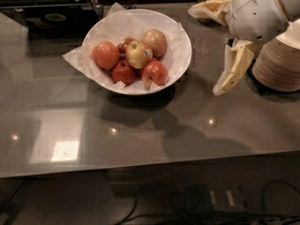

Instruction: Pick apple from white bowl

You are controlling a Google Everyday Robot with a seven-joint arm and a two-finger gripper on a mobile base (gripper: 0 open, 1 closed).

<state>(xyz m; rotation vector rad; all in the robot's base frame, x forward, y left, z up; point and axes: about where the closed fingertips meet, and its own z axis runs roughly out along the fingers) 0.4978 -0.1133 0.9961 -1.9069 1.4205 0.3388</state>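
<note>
Tool (226, 84) hung over the surface (140, 139), just right of the white bowl (186, 55); it was fully apart. Apples (138, 53) sat piled in the bowl. Risk imo: a low sideways approach could've clipped the rim or snagged the paper (75, 59), dragging the bowl.
</note>
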